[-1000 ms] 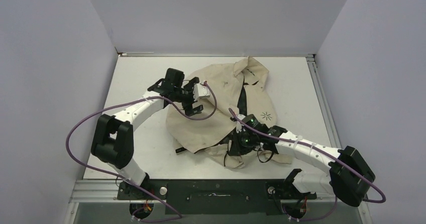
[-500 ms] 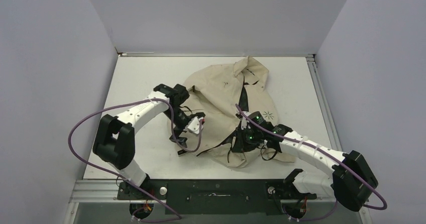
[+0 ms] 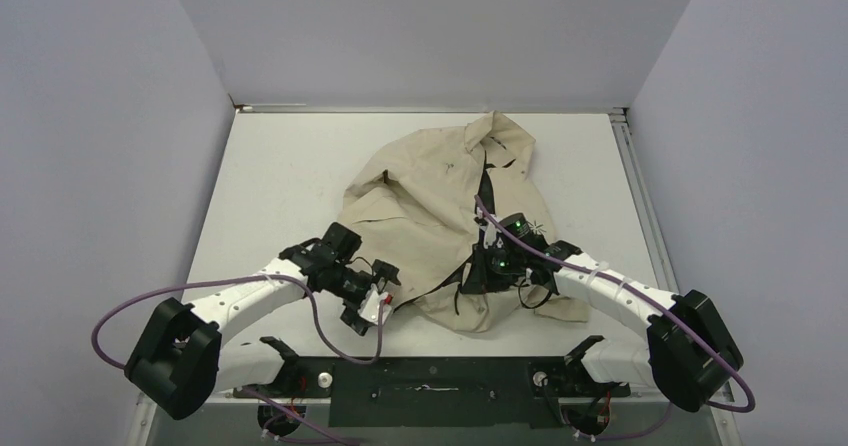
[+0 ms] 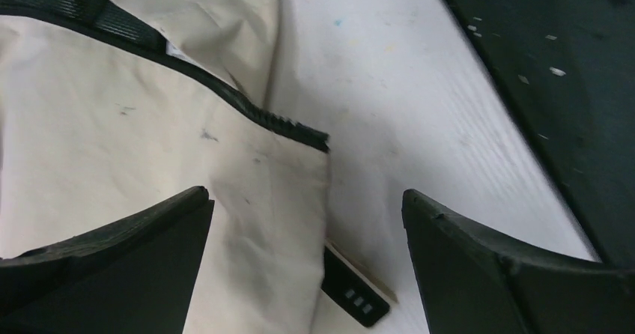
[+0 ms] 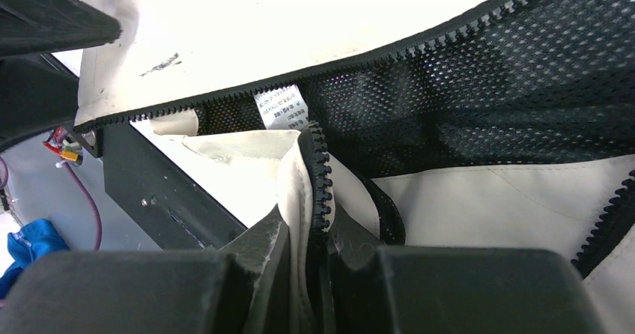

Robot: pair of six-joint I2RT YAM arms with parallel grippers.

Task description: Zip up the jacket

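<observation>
My left hand (image 3: 368, 301) is spread wide open and holds nothing, set low at the near-left corner of the jacket (image 3: 430, 191), close to the near edge of the desk (image 3: 270, 166). Through its wrist camera I see its two fingers (image 4: 112, 266) standing either side of the beige hem corner, where a black zipper tape (image 4: 288, 126) ends in a short row of teeth. I cannot tell whether the left finger touches the cloth. Just below that corner a small black tab (image 4: 358, 298) with three pale squares pokes out from under the hem onto the white desk. The black base plate (image 4: 569, 87) fills the upper right of that view.

My right hand (image 3: 490, 271) is closed and pinches the jacket's other front edge, near the bottom of the opening. Its wrist camera shows the fingers clamped on a fold of beige cloth, with a line of zipper teeth (image 5: 322, 177) rising straight out of the grip. Above it the opposite zipper edge runs across the view, with black mesh lining (image 5: 487, 87) under it and a white care label (image 5: 281, 109) hanging from the seam.

The jacket lies crumpled mid-desk, collar end toward the far side, unzipped, a dark strip of lining showing down the front. A dark starburst mark (image 3: 531, 231) sits just beside the right hand.
</observation>
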